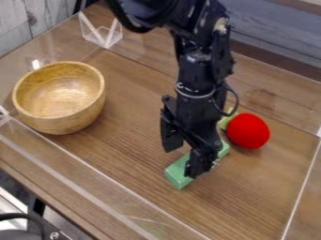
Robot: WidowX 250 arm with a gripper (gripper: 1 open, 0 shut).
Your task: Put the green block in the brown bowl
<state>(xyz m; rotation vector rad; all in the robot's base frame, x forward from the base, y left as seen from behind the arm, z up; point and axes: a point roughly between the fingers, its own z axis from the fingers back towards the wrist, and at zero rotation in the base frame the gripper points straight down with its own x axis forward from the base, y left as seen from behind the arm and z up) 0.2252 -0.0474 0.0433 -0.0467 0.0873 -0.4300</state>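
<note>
Gripper (179,153) with fingers spread apart, poised over the green block (186,174), which lies on the table (108,159) beneath and between the fingertips as seen here, its long axis diagonal; the coming grasp presumably requires closing across its narrow width.

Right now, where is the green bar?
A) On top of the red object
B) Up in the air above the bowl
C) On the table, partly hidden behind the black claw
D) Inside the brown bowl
C: the green bar lies on the table, with the black claw in front of part of it.
</note>
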